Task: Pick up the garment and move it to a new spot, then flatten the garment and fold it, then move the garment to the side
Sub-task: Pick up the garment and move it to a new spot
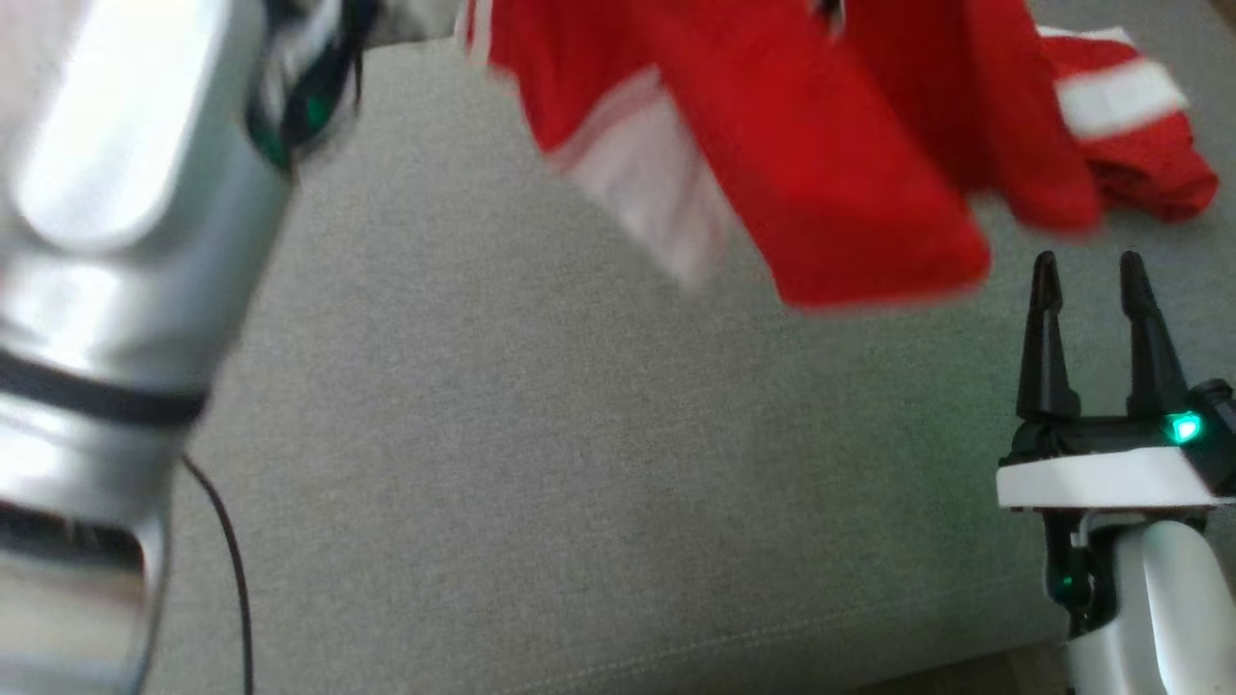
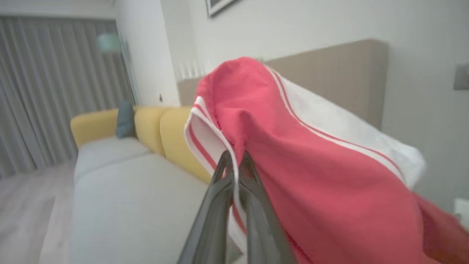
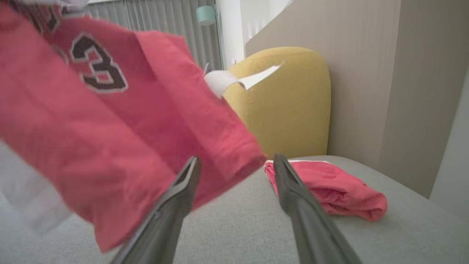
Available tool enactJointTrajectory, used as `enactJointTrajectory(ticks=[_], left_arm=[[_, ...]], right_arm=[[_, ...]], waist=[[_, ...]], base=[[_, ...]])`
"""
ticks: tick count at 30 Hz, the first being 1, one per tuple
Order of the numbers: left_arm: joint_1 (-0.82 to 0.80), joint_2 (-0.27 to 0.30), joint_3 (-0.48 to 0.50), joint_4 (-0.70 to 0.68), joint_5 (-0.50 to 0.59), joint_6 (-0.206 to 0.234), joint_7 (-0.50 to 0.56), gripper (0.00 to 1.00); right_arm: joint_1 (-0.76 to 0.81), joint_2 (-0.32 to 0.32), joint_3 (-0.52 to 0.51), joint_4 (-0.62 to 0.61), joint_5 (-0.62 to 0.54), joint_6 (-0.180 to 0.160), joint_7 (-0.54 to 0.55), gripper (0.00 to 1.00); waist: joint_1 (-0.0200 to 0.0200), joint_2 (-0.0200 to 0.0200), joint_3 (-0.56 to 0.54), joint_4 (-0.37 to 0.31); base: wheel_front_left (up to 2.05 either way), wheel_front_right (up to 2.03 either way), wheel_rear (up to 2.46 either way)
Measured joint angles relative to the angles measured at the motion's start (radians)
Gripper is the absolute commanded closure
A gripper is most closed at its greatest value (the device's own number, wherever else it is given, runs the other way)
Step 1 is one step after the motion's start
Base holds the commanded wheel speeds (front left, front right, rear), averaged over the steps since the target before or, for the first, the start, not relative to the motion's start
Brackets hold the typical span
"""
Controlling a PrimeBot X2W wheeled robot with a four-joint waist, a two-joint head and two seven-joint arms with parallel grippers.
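Up close in the head view, the silvery left forearm (image 1: 116,241) fills the left side, blurred, with a thin black cable (image 1: 227,550) beneath it. The garment (image 1: 821,145), a red jersey with white panels, hangs across the upper middle above the grey sofa seat (image 1: 579,463), its lower edge off the fabric. The right gripper (image 1: 1091,270) stands at the lower right, its fingers apart and pointing up, with nothing between them. A second red cloth (image 1: 1139,145) with a white band lies crumpled on the seat at the upper right, just beyond the garment. From the left wrist view, the left gripper (image 2: 235,156) has its fingers pressed together, clamped on the garment's white and red striped edge, and the red body drapes over and down to the right of them. Behind it run the grey seat, a yellow backrest (image 2: 154,124), a blue-grey cushion (image 2: 125,119) and a grey curtain (image 2: 44,91). From the right wrist view, the two dark fingers are spread wide over the seat. The garment hangs at the left, showing a black number 3 (image 3: 99,62). Its lower corner dips near the left finger, and whether they touch I cannot tell. The second red cloth lies on the seat by the yellow backrest, just past the right finger.
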Motion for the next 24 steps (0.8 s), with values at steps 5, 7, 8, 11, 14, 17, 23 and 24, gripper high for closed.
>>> enactJointTrajectory(ticks=[5, 7, 8, 11, 14, 17, 23, 24], left_arm=[[0.221, 0.001, -0.001, 0.105, -0.044, 0.05, 0.006, 1.0], [0.284, 0.008, -0.001, 0.169, -0.048, 0.067, -0.007, 1.0], [0.305, 0.015, -0.001, 0.199, -0.048, 0.073, -0.016, 1.0], [0.333, 0.04, 0.01, 0.281, -0.048, 0.086, -0.046, 1.0], [0.332, 0.05, 0.032, 0.334, -0.061, 0.091, -0.078, 1.0], [0.332, 0.048, 0.033, 0.375, -0.067, 0.087, -0.1, 0.79], [0.337, 0.02, 0.031, 0.406, -0.073, 0.063, -0.164, 0.0], [0.344, 0.013, 0.028, 0.4, -0.073, 0.056, -0.174, 0.0]], right_arm=[[-0.002, 0.0, 0.008, 0.007, 0.014, 0.0, -0.003, 0.0], [-0.011, 0.0, 0.012, 0.008, 0.014, 0.0, -0.009, 0.0], [-0.016, 0.0, 0.015, 0.009, 0.016, 0.0, -0.009, 0.0], [-0.031, 0.001, 0.022, 0.015, 0.021, 0.0, -0.009, 0.0], [-0.036, 0.001, 0.022, 0.02, 0.021, 0.0, -0.01, 0.0], [-0.035, 0.001, 0.021, 0.031, 0.021, 0.0, -0.011, 0.0], [-0.034, 0.001, 0.028, 0.038, 0.015, 0.0, -0.011, 0.0], [-0.033, 0.001, 0.029, 0.04, 0.01, 0.0, -0.011, 0.0]], waist=[[0.0, 0.0, 0.039, -0.012], [0.0, 0.0, 0.056, -0.017], [0.0, 0.0, 0.064, -0.02], [0.0, 0.0, 0.084, -0.029], [0.0001, 0.0, 0.097, -0.034], [0.0001, 0.0, 0.096, -0.028], [0.0001, 0.0, 0.065, -0.005], [0.0001, 0.0, 0.057, 0.0]], base=[[0.0, 0.0, 0.0], [0.0, 0.0, 0.0], [0.0, 0.0, 0.0], [0.0, 0.0, 0.0], [0.0, 0.0, 0.0], [0.0, 0.0, 0.0], [0.0, 0.0, 0.0], [0.0, 0.0, 0.0]])
